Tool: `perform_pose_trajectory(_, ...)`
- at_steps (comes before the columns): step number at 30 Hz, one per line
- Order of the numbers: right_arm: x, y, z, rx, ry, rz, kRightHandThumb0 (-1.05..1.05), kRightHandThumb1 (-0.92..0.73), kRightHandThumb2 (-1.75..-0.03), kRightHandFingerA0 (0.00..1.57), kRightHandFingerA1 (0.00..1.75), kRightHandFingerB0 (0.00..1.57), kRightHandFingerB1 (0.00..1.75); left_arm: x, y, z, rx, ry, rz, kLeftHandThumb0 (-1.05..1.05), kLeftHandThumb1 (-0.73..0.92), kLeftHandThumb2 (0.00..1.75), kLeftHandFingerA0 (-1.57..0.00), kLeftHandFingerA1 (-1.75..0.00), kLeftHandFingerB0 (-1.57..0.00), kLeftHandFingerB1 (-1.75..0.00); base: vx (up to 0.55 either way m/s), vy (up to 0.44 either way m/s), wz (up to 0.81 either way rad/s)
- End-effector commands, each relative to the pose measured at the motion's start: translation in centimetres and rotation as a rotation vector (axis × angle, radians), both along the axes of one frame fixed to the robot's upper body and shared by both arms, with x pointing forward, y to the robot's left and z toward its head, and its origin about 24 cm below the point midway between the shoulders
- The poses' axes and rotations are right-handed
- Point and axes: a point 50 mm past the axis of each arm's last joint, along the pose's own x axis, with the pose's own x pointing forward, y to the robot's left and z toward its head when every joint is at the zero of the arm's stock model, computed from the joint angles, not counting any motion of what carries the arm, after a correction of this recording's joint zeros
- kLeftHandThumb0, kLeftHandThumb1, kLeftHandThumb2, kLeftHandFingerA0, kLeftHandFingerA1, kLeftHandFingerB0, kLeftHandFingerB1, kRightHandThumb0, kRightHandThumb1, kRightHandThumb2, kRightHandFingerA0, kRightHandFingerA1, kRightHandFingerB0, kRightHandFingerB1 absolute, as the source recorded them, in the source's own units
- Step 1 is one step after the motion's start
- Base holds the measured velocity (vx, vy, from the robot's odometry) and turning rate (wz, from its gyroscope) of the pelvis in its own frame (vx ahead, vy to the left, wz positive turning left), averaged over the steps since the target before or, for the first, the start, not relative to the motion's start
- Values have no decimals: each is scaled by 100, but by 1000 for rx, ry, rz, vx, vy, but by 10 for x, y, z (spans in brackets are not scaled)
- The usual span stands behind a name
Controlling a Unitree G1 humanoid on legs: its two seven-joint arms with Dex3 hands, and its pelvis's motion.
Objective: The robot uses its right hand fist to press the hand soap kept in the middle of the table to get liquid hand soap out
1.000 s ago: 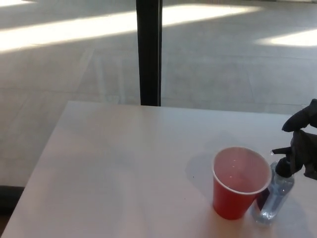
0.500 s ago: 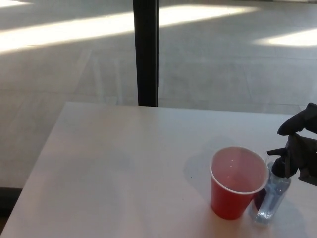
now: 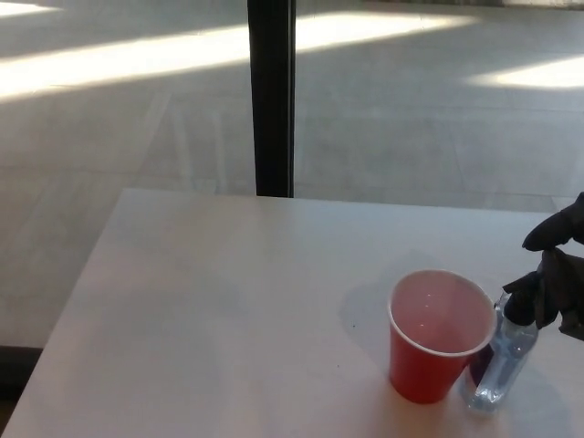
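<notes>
A clear hand soap bottle [image 3: 498, 365] with a black pump head stands at the table's near right, touching the right side of a red plastic cup [image 3: 438, 336]. The cup is upright, and its inside looks pale. My right hand [image 3: 558, 274] comes in from the right edge of the head view. Its lower part presses down on the pump head, hiding most of it. Much of the hand is cut off by the picture edge. My left hand does not show.
The white table [image 3: 228, 301] reaches from the near left to the right edge. Beyond its far edge stands a black post [image 3: 272, 96] on a grey floor with sunlit stripes.
My right hand has drifted slightly to the right and now presses the pump head down. Cup and bottle stay where they were. The view itself shifted a little.
</notes>
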Motion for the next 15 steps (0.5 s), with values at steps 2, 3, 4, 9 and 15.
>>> perform_pose_trajectory(2, -16, -1, -59, -36, 318, -26, -26, -68, -95, 105, 175, 67, 147, 3, 5, 4, 16, -16, 8, -31, 46, 92, -79, -95, -55, -79, 0, 0, 0)
perform_pose_trajectory(3, -17, 0, -60, -30, 329, -21, -24, -67, -101, 105, 175, 76, 136, 3, 5, 4, 14, -17, 5, -31, 47, 92, -79, -95, -55, -79, 0, 0, 0)
perform_pose_trajectory(4, -17, 1, -62, -31, 335, -17, -24, -67, -101, 105, 175, 76, 136, 3, 5, 4, 15, -16, 3, -31, 47, 92, -79, -95, -55, -79, 0, 0, 0)
perform_pose_trajectory(9, -19, 0, -66, -49, 345, -15, -27, -67, -103, 102, 175, 73, 146, 3, 5, 4, 12, -13, 3, -31, 45, 92, -79, -95, -56, -79, 0, 0, 0)
perform_pose_trajectory(15, -18, 0, -65, -38, 344, -30, -25, -66, -101, 102, 175, 75, 140, 2, 5, 4, 11, -15, 10, -33, 46, 91, -81, -97, -58, -81, 0, 0, 0)
